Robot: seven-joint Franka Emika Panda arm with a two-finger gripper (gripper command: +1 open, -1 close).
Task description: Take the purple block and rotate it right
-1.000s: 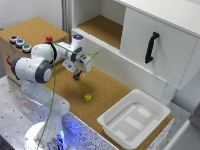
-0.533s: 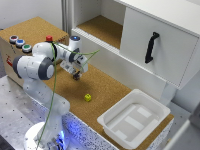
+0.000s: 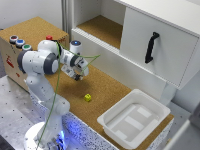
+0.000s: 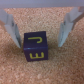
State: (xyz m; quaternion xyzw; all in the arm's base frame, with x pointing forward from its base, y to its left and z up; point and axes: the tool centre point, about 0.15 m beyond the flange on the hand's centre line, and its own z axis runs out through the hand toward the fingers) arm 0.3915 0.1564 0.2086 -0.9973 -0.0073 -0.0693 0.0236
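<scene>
The cork desk (image 3: 107, 92) holds the block (image 4: 34, 46). The tool (image 4: 37, 26) hangs over it, fingers apart. Grabbing and turning are not done yet.

A cork-topped workbench (image 3: 107, 92) runs across the room, speckled brown. Along its far side stands a white cabinet (image 3: 150, 45) with an open cork-lined shelf toward the exterior view's left and a closed door bearing a black vertical handle (image 3: 150, 47). A pale wall (image 3: 25, 10) rises at far left. Nearest, a grey perforated metal plate (image 3: 12, 112) lies under soft, even light.
</scene>
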